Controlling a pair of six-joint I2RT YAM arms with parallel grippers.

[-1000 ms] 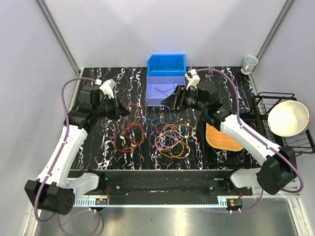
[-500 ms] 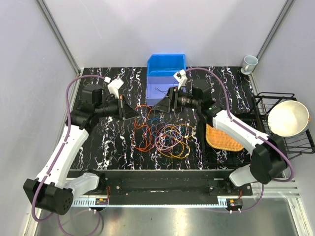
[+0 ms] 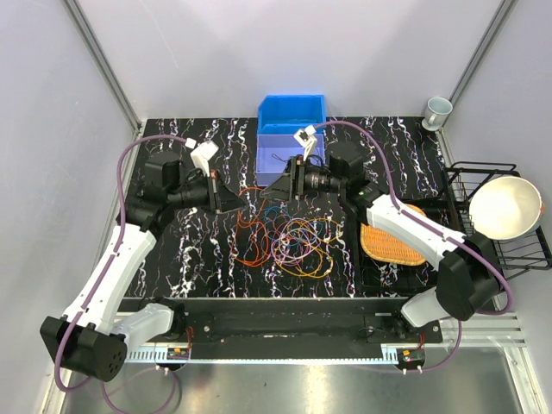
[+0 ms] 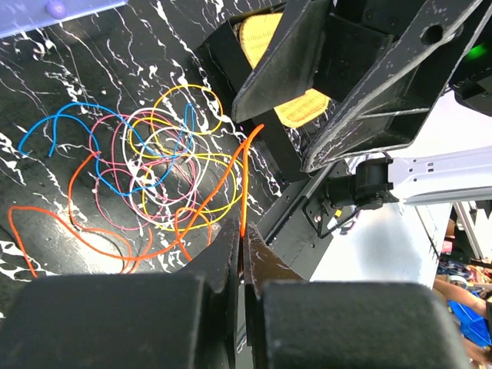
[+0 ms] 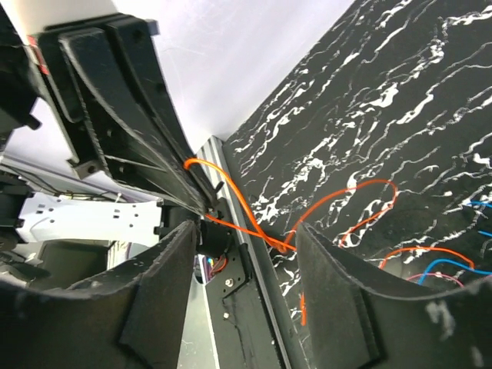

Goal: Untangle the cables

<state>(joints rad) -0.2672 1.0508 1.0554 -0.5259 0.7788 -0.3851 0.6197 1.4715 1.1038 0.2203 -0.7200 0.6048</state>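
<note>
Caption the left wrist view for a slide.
Left fingers pinch an orange cable trailing from the coloured tangle, right fingers open opposite.

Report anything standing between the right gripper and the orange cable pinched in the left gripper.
Nothing visible does. The orange cable hangs from the shut left gripper in plain sight ahead of the open right gripper, with no other cable or object across that gap.

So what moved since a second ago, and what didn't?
The left arm slid right, its jaws shut on the orange cable, dragging it toward the middle and stretching it out. The right arm swung left, jaws open, until the two nearly meet. The colourful cable pile, blue bin and bowl stayed put.
</note>
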